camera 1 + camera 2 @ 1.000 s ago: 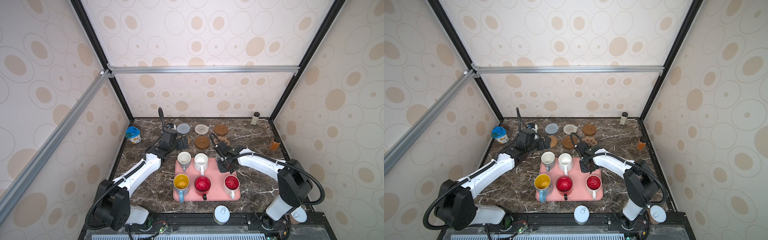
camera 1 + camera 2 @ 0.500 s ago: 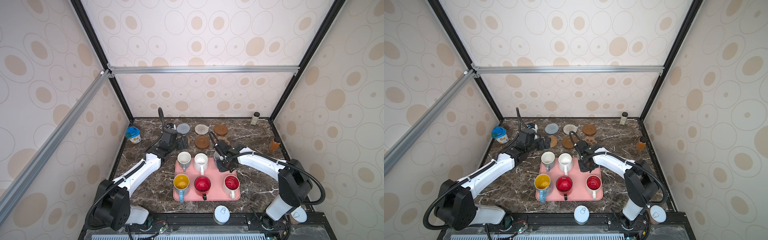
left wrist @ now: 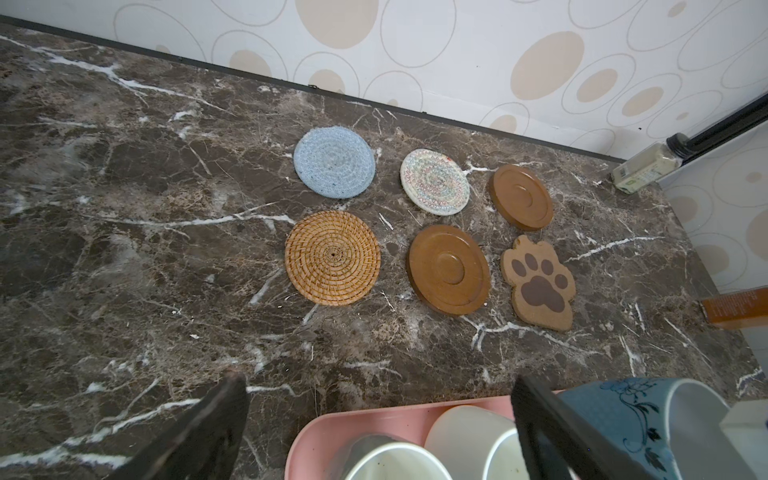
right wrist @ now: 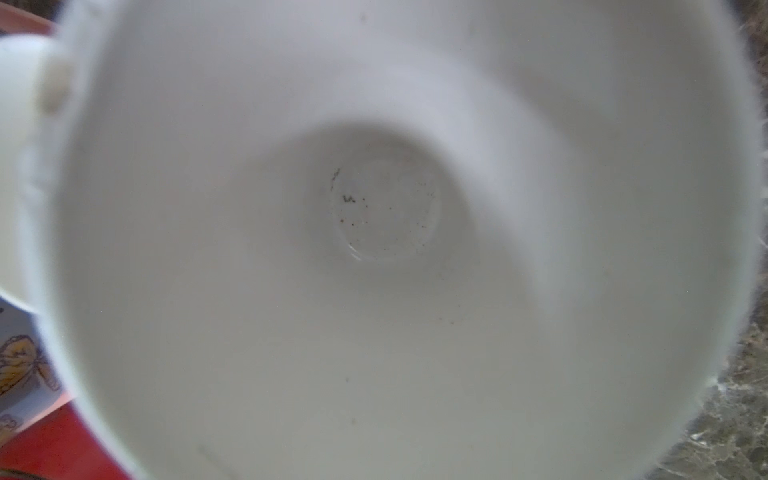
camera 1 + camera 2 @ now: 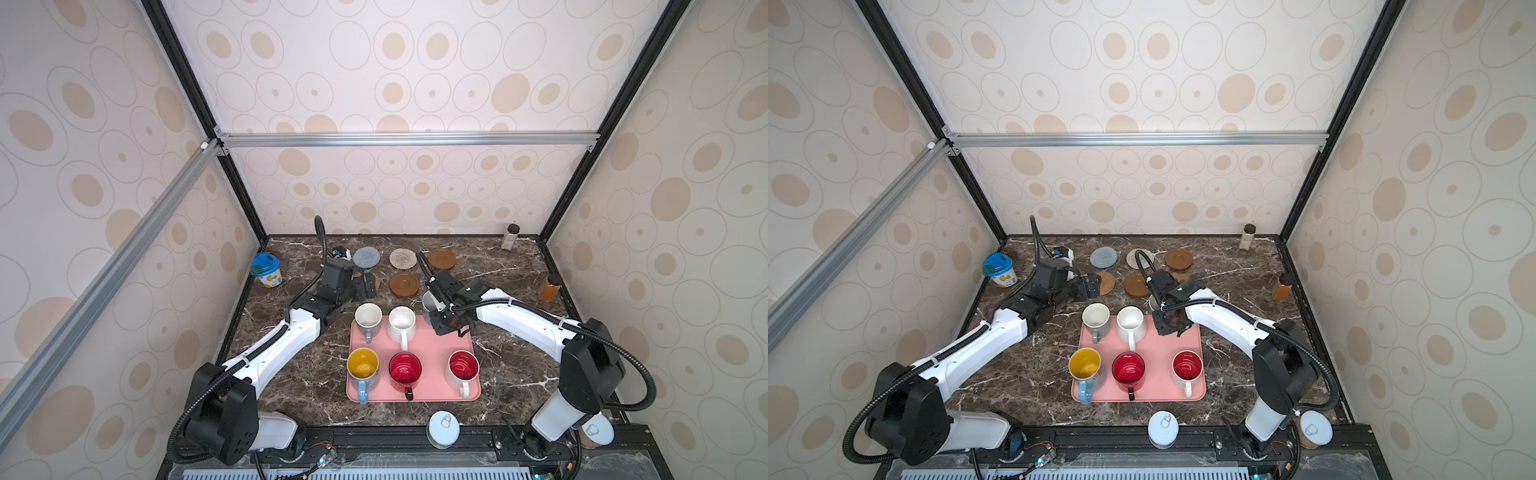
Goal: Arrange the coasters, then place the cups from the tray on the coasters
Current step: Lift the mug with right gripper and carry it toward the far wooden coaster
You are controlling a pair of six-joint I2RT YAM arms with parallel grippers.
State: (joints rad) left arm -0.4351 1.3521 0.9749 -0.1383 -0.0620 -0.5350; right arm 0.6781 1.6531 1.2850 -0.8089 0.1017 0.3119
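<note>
Left fingers (image 5: pixel 364 286) spread wide and empty, over the desk (image 3: pixel 124 208). Blue-lidded tub (image 5: pixel 266 270) stands well off to their left.

Just past their tips lies the tan rattan coaster (image 3: pixel 332 257), with the grey-blue knit coaster (image 3: pixel 334 162) beyond it. Rightward from the tips come the cream woven coaster (image 3: pixel 435 181) and a wooden disc (image 3: pixel 449 269), then the second wooden disc (image 3: pixel 523 197) and the paw coaster (image 3: pixel 539 282). All six lie flat in two rows of three, apart from each other.

Pink tray (image 5: pixel 428 345) sits between the two pairs of fingers, on the robot's side. Upright on it:
- grey mug (image 5: pixel 368 318)
- white mug (image 5: pixel 402 321)
- blue mug with yellow inside (image 5: pixel 363 368)
- red mug (image 5: pixel 405 369)
- white mug with red inside (image 5: pixel 462 365)

Right fingers (image 5: pixel 436 298) pinch the wall of the light blue mug (image 3: pixel 611 415). The mug is tilted, by the tray's far right corner. Cannot tell whether its base is clear of the tray. The right wrist view shows mostly the mug's pale interior.
</note>
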